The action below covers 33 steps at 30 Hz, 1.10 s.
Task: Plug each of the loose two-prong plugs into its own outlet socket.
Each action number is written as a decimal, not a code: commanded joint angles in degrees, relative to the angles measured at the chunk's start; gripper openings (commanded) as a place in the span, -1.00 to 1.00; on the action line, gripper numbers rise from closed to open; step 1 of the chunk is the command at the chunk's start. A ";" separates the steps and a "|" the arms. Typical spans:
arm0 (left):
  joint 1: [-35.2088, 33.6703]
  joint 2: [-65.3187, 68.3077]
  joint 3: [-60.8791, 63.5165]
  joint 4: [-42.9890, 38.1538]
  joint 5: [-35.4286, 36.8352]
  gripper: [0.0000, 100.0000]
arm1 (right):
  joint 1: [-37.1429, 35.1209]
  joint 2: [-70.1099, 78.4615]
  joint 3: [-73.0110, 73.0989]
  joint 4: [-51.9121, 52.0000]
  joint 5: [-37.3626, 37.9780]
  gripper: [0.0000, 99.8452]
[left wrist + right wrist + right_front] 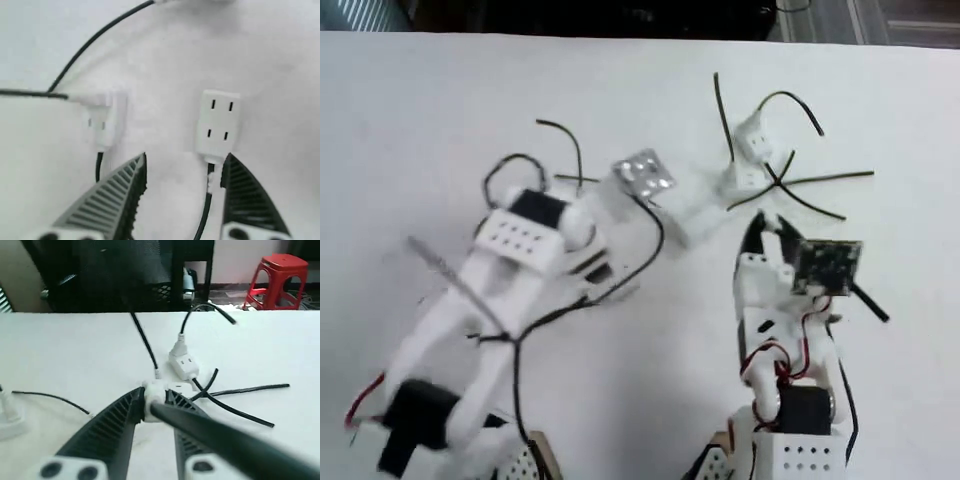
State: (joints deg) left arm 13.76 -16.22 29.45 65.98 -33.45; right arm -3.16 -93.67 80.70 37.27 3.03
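Observation:
My left gripper [184, 165] is open, its fingers either side of the cord end of a white outlet socket [217, 123] with two pairs of slots. A second white socket [105, 120] lies beside it with a black cord. In the high view the left gripper [603, 205] sits by these sockets [685, 212]. My right gripper [155, 402] is shut on a white two-prong plug [151, 399] whose black cord runs back over the fingers. Beyond it lies another socket [183, 365] with a plug [179, 347] in it. The right gripper [763, 228] stands just short of that socket [745, 178].
Loose black cords [820, 182] cross on the white table [420, 120] at the back right, and one cord [620, 280] loops across the left arm. A red stool [277, 272] and dark furniture stand beyond the table's far edge.

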 commanded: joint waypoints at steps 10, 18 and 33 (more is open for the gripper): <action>-19.38 -34.95 19.78 -2.90 11.87 -0.84 | -24.92 0.66 -0.62 6.64 5.19 -0.97; -23.34 -49.63 38.15 -13.89 17.58 -0.86 | -28.79 22.29 -8.26 4.53 5.10 -0.97; -28.97 -70.46 50.99 -14.51 17.58 -0.85 | -30.90 55.08 -14.86 -13.76 0.97 -0.97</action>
State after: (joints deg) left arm -14.73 -83.47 80.09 52.62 -16.31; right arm -33.41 -41.80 69.98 25.14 4.62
